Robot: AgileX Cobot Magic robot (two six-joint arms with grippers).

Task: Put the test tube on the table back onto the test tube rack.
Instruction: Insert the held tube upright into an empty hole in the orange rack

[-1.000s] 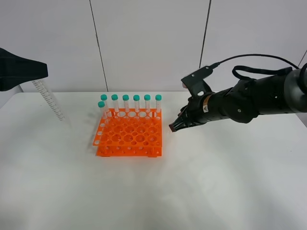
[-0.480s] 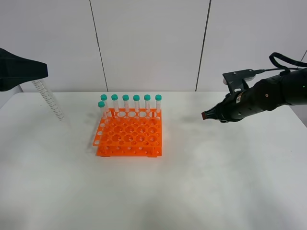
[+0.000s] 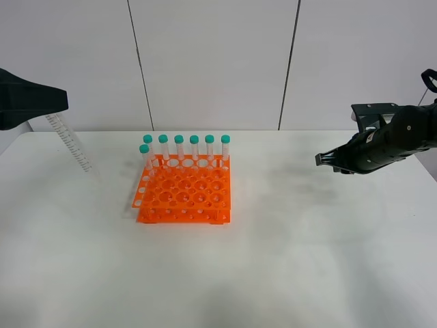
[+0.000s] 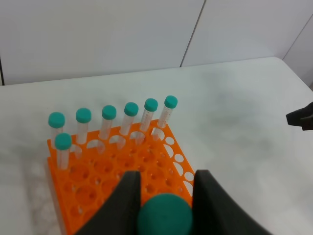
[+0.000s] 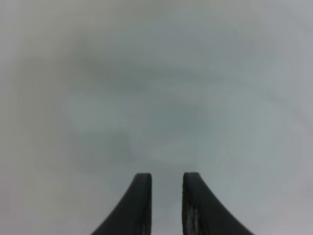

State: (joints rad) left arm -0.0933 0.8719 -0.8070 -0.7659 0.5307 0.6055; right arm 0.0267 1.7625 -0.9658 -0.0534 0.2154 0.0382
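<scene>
- My left hand (image 4: 165, 188) pinches the slim clear plastic test tube with a teal-green cap (image 3: 70, 142) at its top, off the white desk (image 3: 273, 260).
- The tube hangs tilted, its tip slanting towards the bright orange plastic test tube rack (image 3: 183, 195), ahead of and below this hand.
- My right hand (image 3: 328, 159), nearly pressed together and empty, hangs well beyond the rack.
</scene>
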